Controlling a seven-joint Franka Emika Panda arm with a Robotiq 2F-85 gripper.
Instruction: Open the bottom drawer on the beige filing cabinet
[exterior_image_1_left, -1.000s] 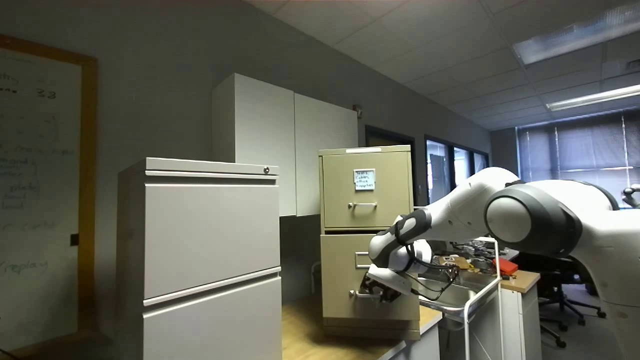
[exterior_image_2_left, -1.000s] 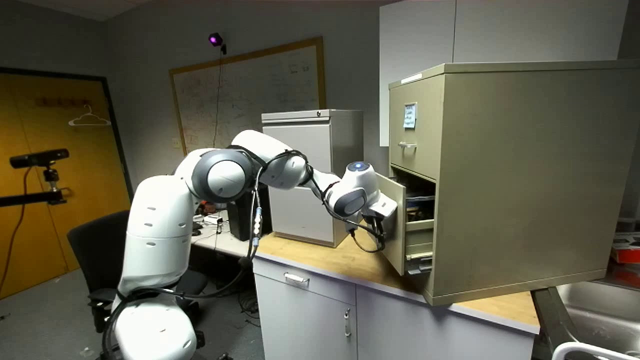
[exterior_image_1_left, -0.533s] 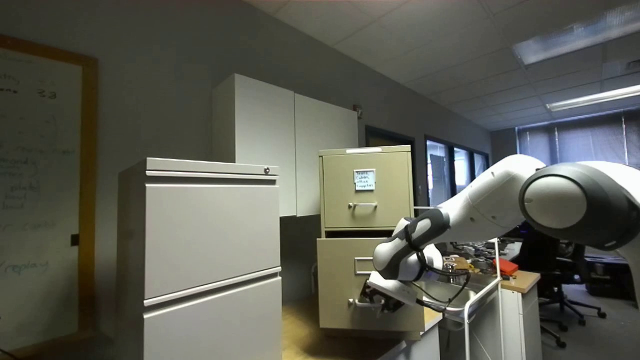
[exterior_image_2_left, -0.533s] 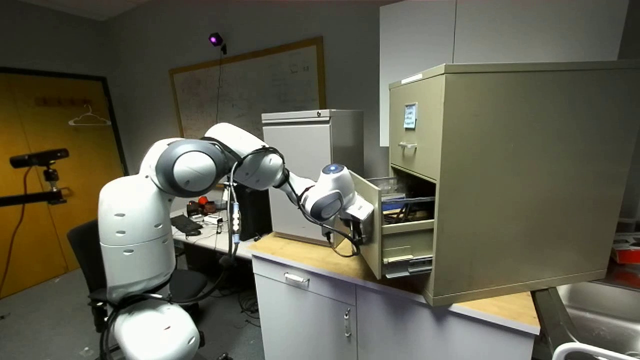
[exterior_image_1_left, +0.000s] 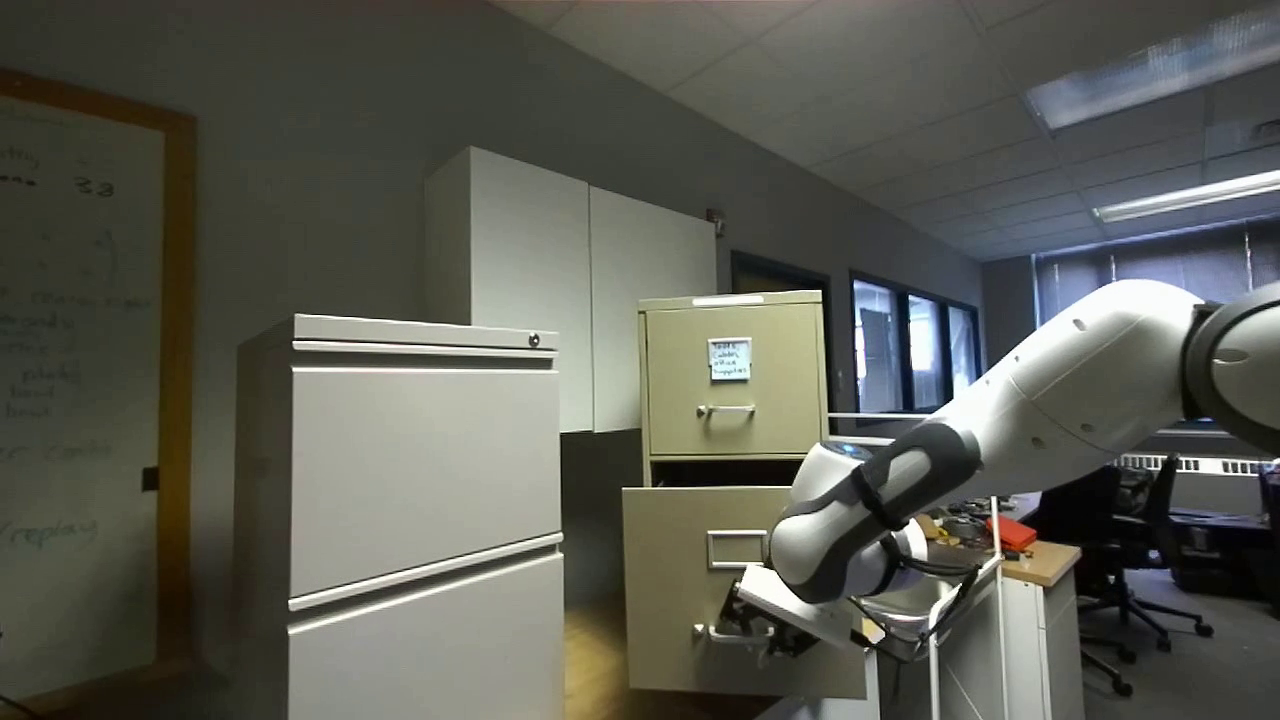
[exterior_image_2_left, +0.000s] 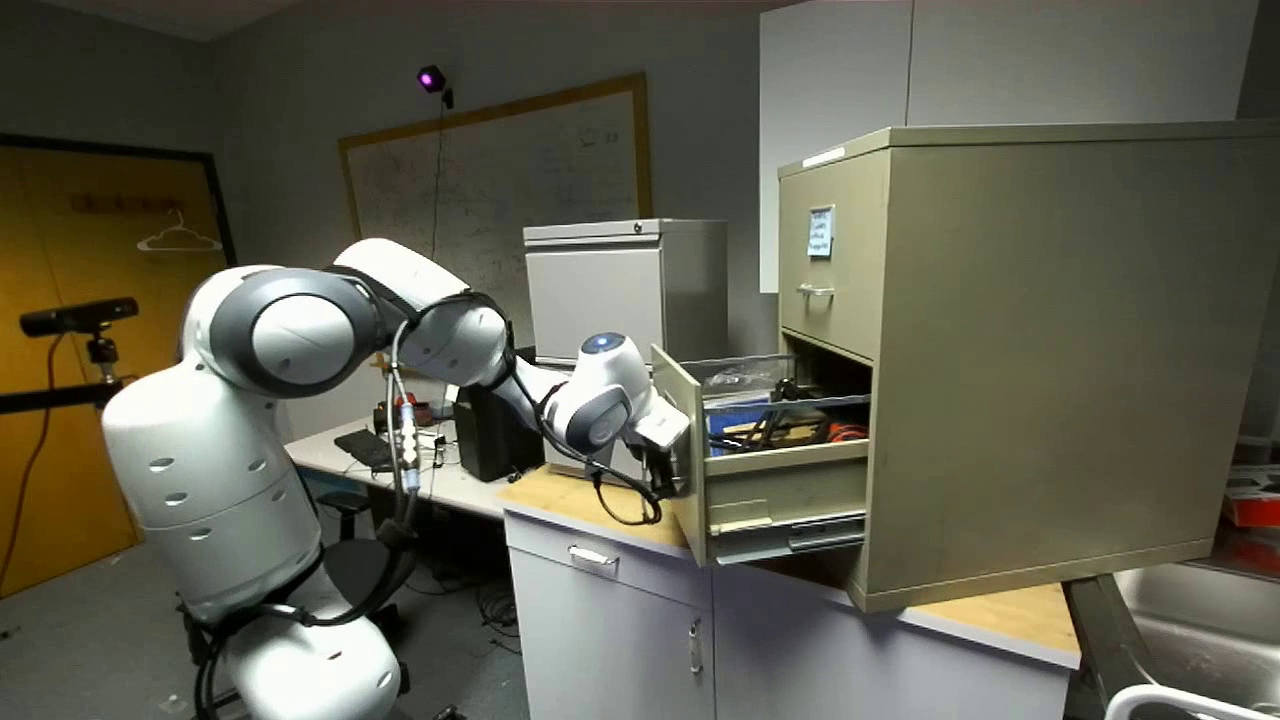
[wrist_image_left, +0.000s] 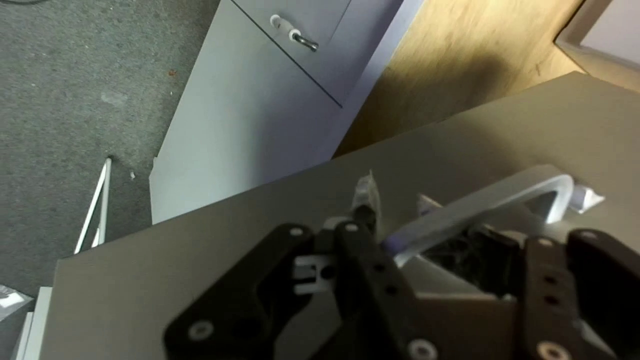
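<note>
1. Claw (wrist_image_left: 400, 210): tilted, at the front of the drawer (exterior_image_1_left: 668, 580), with the handle (wrist_image_left: 475, 209) crossing its fingers. One fingertip (wrist_image_left: 366, 197) shows plainly beside the handle's end; the other finger is partly hidden. Whether the fingers stand apart or clamp the handle cannot be told.

2. Handle: at the claw, which hides one end of it in the wrist view; the other end extends to the right of the fingers and bends back to the drawer.

3. Drawer, the bottom one: its front lies just beyond the fingertips and spreads to both sides of the claw. It stands well out from the cabinet (exterior_image_2_left: 1050, 350), its side wall leading back from the claw.

4. Label holder (exterior_image_1_left: 737, 549): on the drawer front, just above the claw.

5. Contents (exterior_image_2_left: 785, 425): a jumble with blue, black and red pieces, on the far side of the drawer front from the claw.

6. Cabinet: beyond the drawer front from the claw. Its top drawer (exterior_image_1_left: 780, 400), higher than the claw in both exterior views, is closed and bears a label (exterior_image_1_left: 730, 358).

7. Arm (exterior_image_2_left: 460, 345): joined to the claw on the side away from the cabinet.

8. Grey cabinet (exterior_image_1_left: 420, 460): left of the claw in an exterior view.

9. Counter (exterior_image_2_left: 560, 497): lower than the claw.
</note>
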